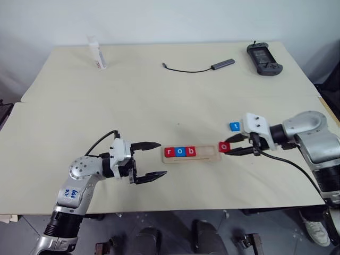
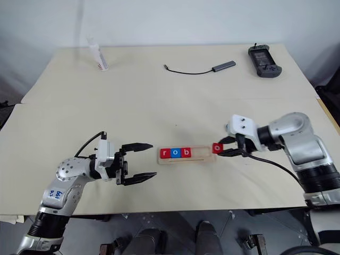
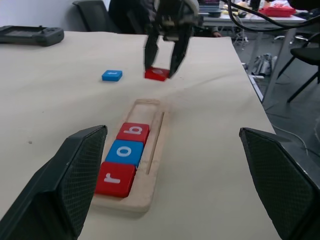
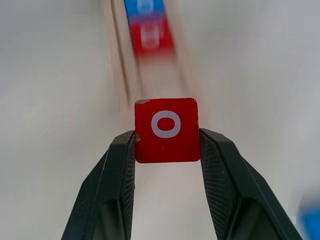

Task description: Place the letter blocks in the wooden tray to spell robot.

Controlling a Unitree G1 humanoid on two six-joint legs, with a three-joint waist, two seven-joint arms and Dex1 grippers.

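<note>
The right gripper point(image 4: 166, 145) pinches the red o block point(image 4: 166, 129) by its two side faces, its letter facing up, and holds it just off the right end of the wooden tray point(image 1: 211, 152). In the tray's groove sit the red r block point(image 1: 169, 152), the blue o block point(image 1: 180, 152) and the red b block point(image 1: 190, 152), touching one another in a row from the tray's left end; the right part of the groove is bare. The blue t block point(image 1: 235, 126) lies on the table point(image 1: 159, 101) near the right wrist, apart from the tray.

The step in hand looks to be the fourth letter. The next move likely calls for carrying the held block left over the tray's end wall, lining it up with the groove, and lowering it beside the b without knocking that row.

The left gripper point(image 1: 150, 161) hangs spread and empty, level, near the tray's left end, well placed to steady it. Open tabletop lies all round the tray; the cable point(image 1: 191, 69), the bottle point(image 1: 98, 53) and the handheld controller point(image 1: 264, 59) sit far back, well clear
</note>
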